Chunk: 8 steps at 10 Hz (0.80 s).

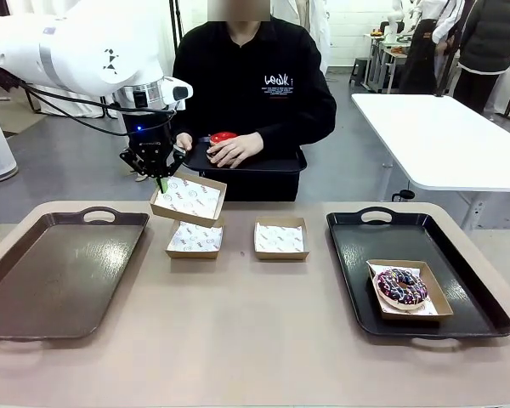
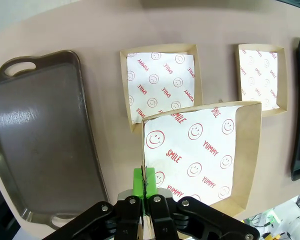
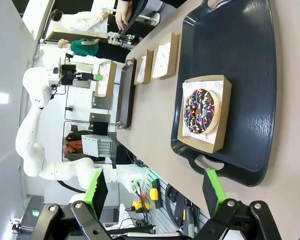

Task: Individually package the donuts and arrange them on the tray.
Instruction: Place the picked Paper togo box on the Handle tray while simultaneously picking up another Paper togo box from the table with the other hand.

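My left gripper is shut on the rim of a paper-lined cardboard box and holds it tilted above the table; in the left wrist view the green pads pinch that box at its edge. A purple-brown sprinkled donut lies in a box on the right black tray. My right gripper hangs open away from that donut. The person holds a small black tray with a red-glazed donut under one hand. The yellow and chocolate donuts are out of view.
Two more lined boxes rest mid-table, one directly under the lifted box. A brown tray lies at the left with nothing on it. A white table stands behind at the right.
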### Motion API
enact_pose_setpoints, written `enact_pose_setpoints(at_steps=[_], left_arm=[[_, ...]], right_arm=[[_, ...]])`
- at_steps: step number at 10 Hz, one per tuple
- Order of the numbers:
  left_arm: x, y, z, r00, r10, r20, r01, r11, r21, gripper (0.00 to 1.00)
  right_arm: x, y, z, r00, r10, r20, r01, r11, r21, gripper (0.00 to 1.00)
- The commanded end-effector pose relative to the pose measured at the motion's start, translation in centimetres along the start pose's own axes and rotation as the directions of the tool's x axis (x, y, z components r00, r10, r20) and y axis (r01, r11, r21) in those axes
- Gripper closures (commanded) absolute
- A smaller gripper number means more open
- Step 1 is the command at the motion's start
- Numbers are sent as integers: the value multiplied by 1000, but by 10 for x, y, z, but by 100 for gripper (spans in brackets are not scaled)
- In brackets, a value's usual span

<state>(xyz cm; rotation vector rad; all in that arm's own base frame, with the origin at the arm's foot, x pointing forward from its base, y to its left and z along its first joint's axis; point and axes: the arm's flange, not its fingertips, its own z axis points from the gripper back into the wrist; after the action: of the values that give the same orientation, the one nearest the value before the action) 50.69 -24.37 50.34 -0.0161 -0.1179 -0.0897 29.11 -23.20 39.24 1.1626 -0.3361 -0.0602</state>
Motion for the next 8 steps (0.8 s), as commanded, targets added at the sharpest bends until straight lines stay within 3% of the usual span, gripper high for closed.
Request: enact_pose_setpoints(at_steps=[1,8], left_arm=[[-4,3,2,1000,4,-3,-4,1000,-7,100],[-4,3,2,1000,4,-3,-4,1000,-7,100]], right_arm=[[0,-1,0,1000,-13,3,13,1000,8,0],[0,-1,0,1000,-13,3,13,1000,8,0]])
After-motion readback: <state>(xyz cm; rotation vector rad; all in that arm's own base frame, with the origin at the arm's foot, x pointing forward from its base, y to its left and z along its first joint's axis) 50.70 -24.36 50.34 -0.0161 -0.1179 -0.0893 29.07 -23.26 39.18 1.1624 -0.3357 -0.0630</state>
